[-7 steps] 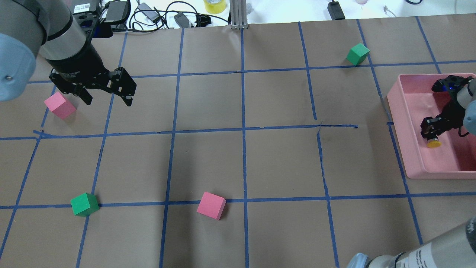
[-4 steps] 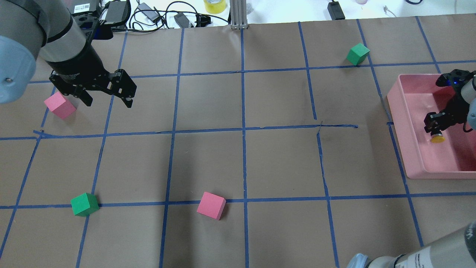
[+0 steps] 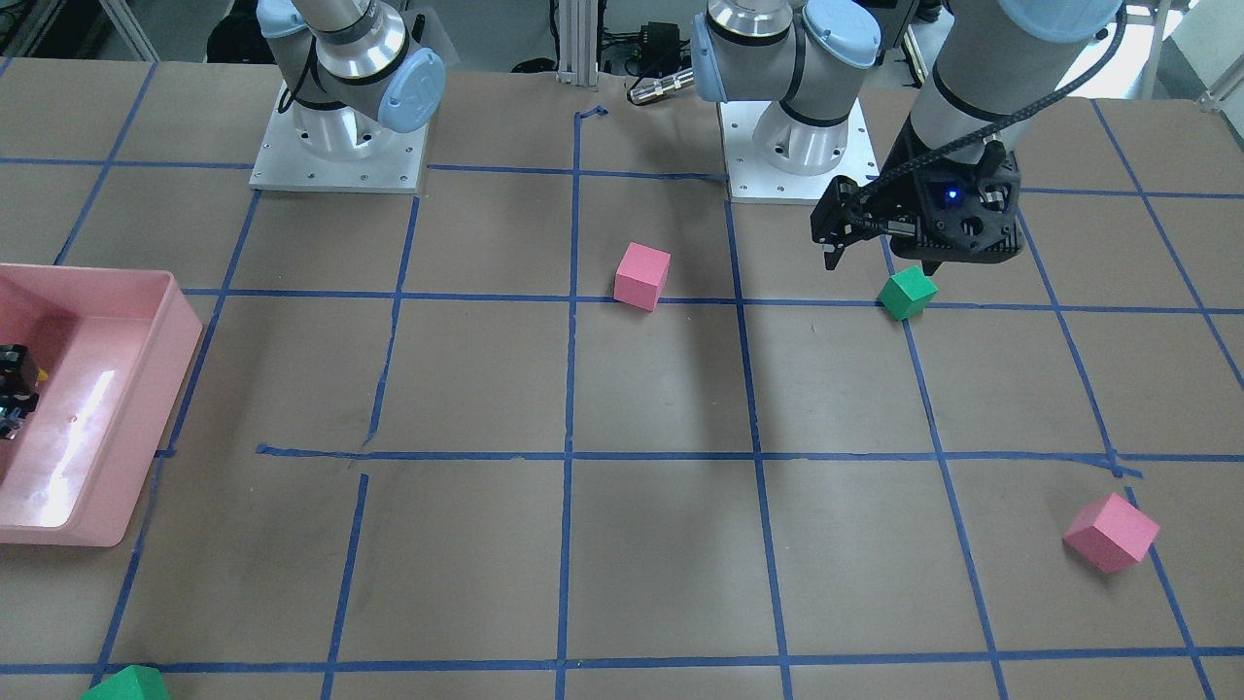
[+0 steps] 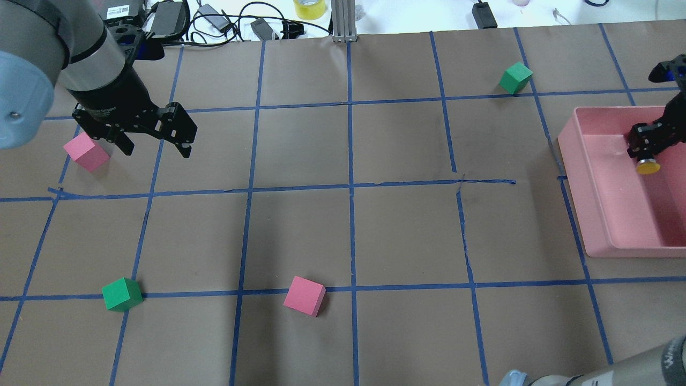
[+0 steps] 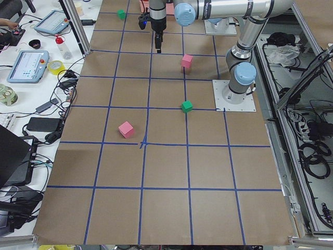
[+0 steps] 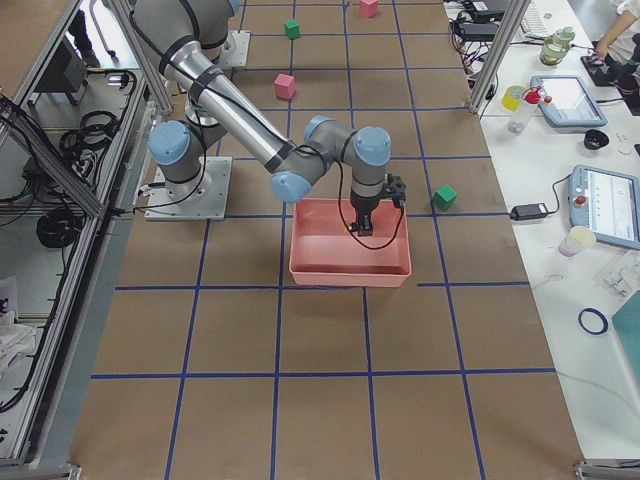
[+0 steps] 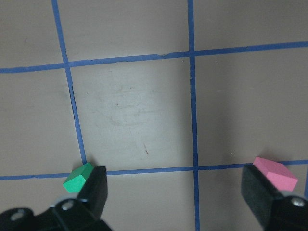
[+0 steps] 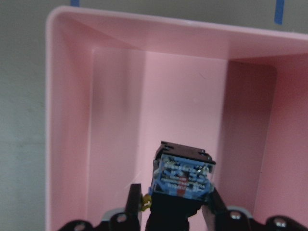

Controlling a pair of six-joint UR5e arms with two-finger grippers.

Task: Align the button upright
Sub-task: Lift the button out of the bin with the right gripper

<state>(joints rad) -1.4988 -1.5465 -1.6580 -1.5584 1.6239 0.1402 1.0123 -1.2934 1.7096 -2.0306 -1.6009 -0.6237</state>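
My right gripper (image 4: 645, 147) is shut on the button (image 4: 648, 166) and holds it above the floor of the pink bin (image 4: 600, 214), near the bin's far end. The yellow cap shows just below the fingers in the overhead view. In the right wrist view the button's base block (image 8: 183, 175) faces the camera between the fingers, and the cap is mostly hidden. The gripper also shows in the exterior right view (image 6: 362, 226). My left gripper (image 4: 156, 151) is open and empty. It hovers above the table beside a pink cube (image 4: 86, 151).
Other cubes lie on the table: green (image 4: 121, 294), pink (image 4: 304, 296) and green (image 4: 515, 78). In the left wrist view a green cube (image 7: 78, 178) and a pink cube (image 7: 275, 173) lie near the open fingers. Cables and a tape roll (image 4: 310, 7) lie past the far edge.
My right gripper has carried the button toward the far end of the pink bin. The left gripper has barely moved.
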